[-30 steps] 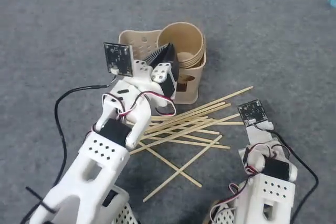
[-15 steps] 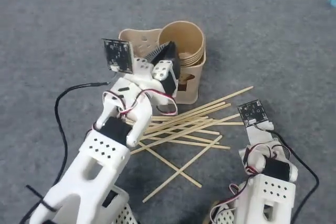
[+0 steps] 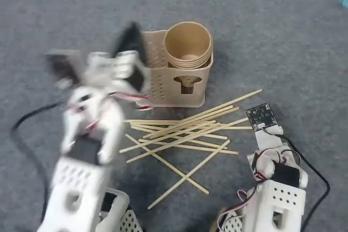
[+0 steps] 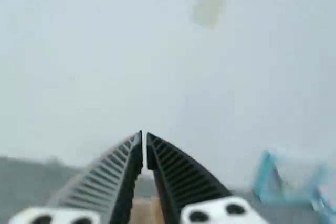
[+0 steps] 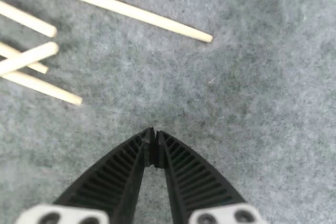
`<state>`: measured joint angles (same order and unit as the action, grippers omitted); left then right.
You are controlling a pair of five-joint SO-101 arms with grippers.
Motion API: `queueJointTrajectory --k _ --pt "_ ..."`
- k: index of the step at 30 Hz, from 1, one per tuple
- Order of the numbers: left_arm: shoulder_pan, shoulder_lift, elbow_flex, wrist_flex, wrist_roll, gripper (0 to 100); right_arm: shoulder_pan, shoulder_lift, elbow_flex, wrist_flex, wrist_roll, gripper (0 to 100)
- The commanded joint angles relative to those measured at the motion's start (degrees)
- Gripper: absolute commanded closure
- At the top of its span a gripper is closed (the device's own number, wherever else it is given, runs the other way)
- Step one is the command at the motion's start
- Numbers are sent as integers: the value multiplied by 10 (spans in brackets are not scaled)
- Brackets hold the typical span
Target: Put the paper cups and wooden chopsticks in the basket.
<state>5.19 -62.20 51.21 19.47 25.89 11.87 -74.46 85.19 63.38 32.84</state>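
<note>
A stack of paper cups (image 3: 187,45) stands upright inside the beige basket (image 3: 173,84). Several wooden chopsticks (image 3: 185,131) lie crossed on the grey carpet in front of the basket. My left gripper (image 3: 130,32) is raised beside the basket's left side, blurred by motion, its black fingers (image 4: 126,174) shut with nothing between them (image 4: 144,137). My right gripper (image 5: 154,131) hangs shut and empty just above the carpet, near the ends of some chopsticks (image 5: 131,11). The right arm (image 3: 272,177) sits at the front right.
Grey carpet (image 3: 283,52) covers the table, with open room to the right and left of the basket. A pale wall runs along the back. A black cable (image 3: 24,145) loops at the left. A blurred teal object (image 4: 291,179) shows far behind.
The left arm has swung away from the basket's top to the left and risen, now blurred. The cups sit uncovered in the basket. The right arm has not moved.
</note>
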Motion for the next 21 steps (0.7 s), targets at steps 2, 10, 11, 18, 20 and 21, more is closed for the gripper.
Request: queueJointTrajectory --k 2,10,11,18,20,21 --pt "-144 -150 -27 169 -8 988 -5 -10 -1 5 10 991" --pt "-374 -302 145 305 -98 988 -32 -10 -2 6 10 990" --pt "-387 -309 182 303 -100 988 -47 -10 -2 8 10 990" --pt "-418 -324 378 280 -131 987 -131 -10 -22 54 180 989" --pt "-417 -326 420 275 -134 987 -160 -10 -45 86 214 989" --pt "-419 -326 420 270 -135 987 -181 -10 -57 102 221 988"
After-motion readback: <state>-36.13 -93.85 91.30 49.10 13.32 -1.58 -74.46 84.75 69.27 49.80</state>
